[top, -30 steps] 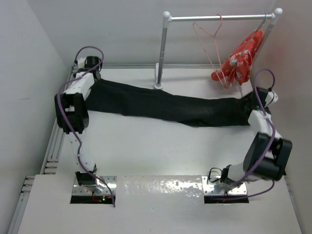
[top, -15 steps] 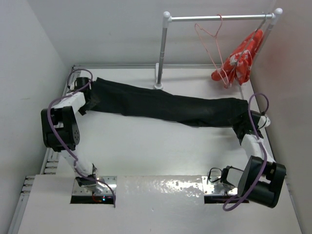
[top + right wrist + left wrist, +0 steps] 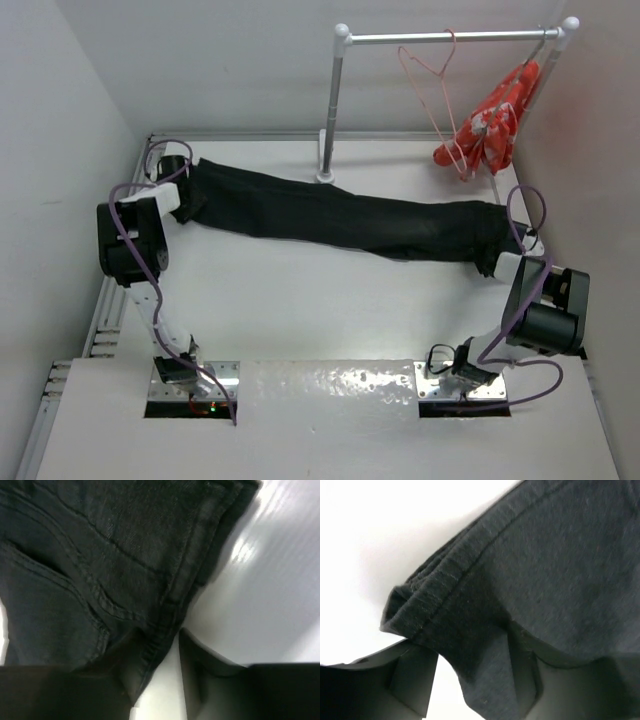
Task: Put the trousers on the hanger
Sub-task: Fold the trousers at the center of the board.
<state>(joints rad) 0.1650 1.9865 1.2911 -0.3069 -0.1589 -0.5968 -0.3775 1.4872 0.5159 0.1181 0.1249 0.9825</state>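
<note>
The black trousers (image 3: 340, 215) lie flat across the table, leg hems at the left and waistband at the right. My left gripper (image 3: 187, 205) is down at the hem end. In the left wrist view the hem (image 3: 445, 610) lies between its fingers (image 3: 412, 680), with a strip of table showing beside the cloth, so the left gripper (image 3: 467, 655) is open. My right gripper (image 3: 490, 262) sits at the waistband corner. The right gripper (image 3: 157, 645) is nearly closed, and the seamed edge (image 3: 160, 630) lies between its fingers. The pale-pink hanger (image 3: 428, 90) hangs on the rail.
A grey rail (image 3: 450, 37) on a post (image 3: 333, 110) stands at the back. An orange-red bundle (image 3: 490, 125) hangs from its right end beside the hanger. White walls close in on the left and right. A metal track (image 3: 110, 310) runs along the table's left edge.
Both arms have swung in from the far corners and come down onto the two ends of the trousers. The right jaws have narrowed around the waistband edge.
</note>
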